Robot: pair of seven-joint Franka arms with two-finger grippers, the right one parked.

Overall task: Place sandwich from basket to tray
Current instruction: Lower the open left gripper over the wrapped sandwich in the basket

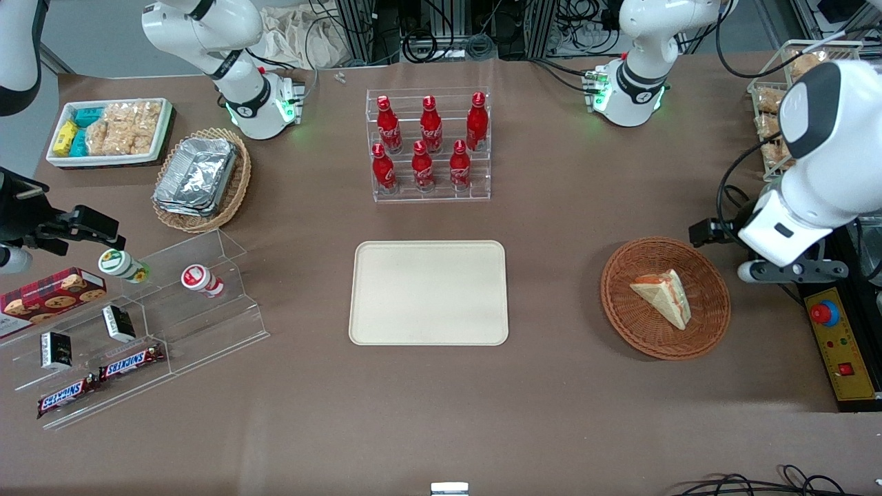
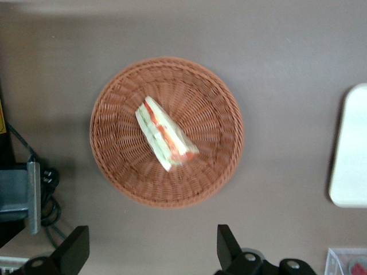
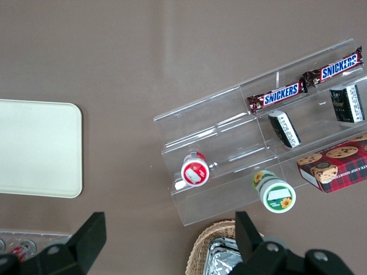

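With the dial laid on the table as the front camera sees it, 12 o'clock farthest from that camera, the sandwich [image 1: 663, 296] lies in the basket [image 1: 613, 275]. It rests on the weave near the middle, and its long line runs from about 10 o'clock to 5 o'clock. The red and green filling shows along one edge. The basket sits at 3 o'clock from the tray [image 1: 428, 293], well apart from it and toward the working arm's end of the table. The tray lies flat at mid-table with nothing on it. The left arm [image 1: 792, 220] leans in at about 1 o'clock from the basket. In the wrist view its gripper [image 2: 150, 229] hangs above the bare table just off the basket's rim, on the side farther from the front camera. Its two dark fingers [image 2: 77, 246] are spread wide with nothing between them, clear of both basket and sandwich. At 12 o'clock from the tray, a clear tiered rack [image 1: 431, 145] holds six red bottles upright in two rows. At about 10 o'clock, a paler basket [image 1: 238, 186] holds foil containers, and a white bin [image 1: 110, 160] of snack packets sits farther out toward the parked arm's end. At 9 o'clock, a clear stepped stand [image 1: 207, 324] carries two small cups standing upright, two Snickers bars [image 1: 131, 362] and small dark packets. A cookie box [image 1: 48, 293] lies on the stand's top step.
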